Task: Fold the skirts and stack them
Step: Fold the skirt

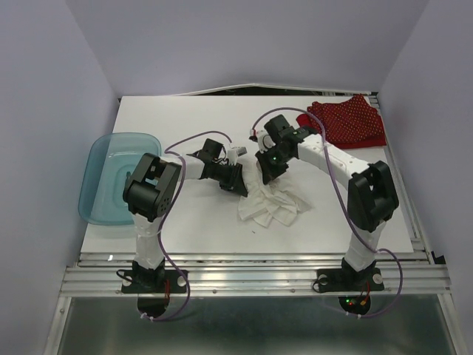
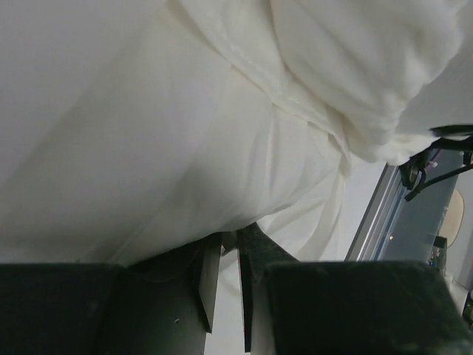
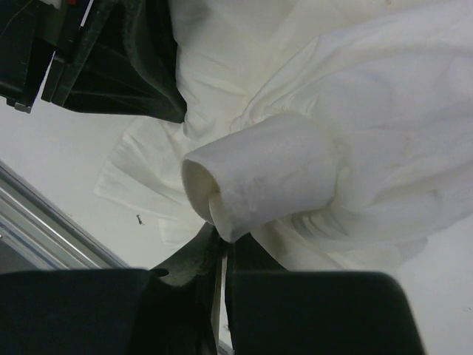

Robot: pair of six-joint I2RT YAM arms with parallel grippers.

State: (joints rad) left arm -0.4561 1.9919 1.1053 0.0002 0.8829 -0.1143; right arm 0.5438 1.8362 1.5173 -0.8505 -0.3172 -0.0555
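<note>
The white skirt [image 1: 272,201] lies crumpled at the table's middle, its upper edge lifted by both grippers. My left gripper [image 1: 240,182] is shut on the white skirt's left edge; in the left wrist view the cloth [image 2: 222,133] drapes over the pinched fingers [image 2: 259,255]. My right gripper [image 1: 267,171] is shut on a thick fold of the white skirt [image 3: 266,174] right beside the left gripper. The red polka-dot skirt [image 1: 347,122] lies folded at the table's far right corner, apart from both grippers.
A translucent teal tub [image 1: 114,177] sits at the table's left edge, overhanging it. The table's front metal rail [image 1: 251,259] runs along the near edge. Walls close in at left, right and back.
</note>
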